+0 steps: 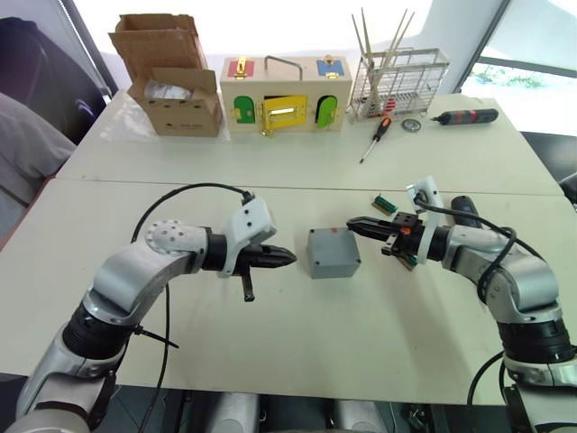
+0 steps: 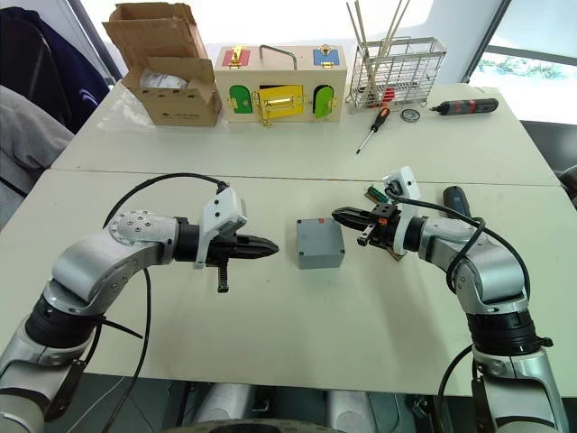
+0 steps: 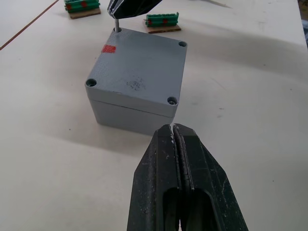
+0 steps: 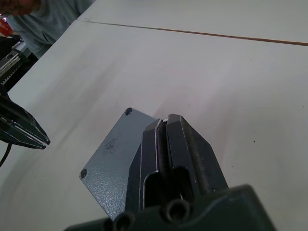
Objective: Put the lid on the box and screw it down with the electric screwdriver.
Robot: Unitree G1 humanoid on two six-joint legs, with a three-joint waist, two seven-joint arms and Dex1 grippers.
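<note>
Capping box (image 3: 126, 108): lid (image 3: 137, 70) (pebbled grey)

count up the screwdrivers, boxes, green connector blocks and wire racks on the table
screwdrivers: 3 (electric screwdriver, black-and-red driver, hand screwdriver)
boxes: 3 (grey box, cardboard box, wooden box)
green connector blocks: 2 ()
wire racks: 1
total: 9

Silver arms, black joints, black cables, black fingers (image 1: 279, 258)
</note>
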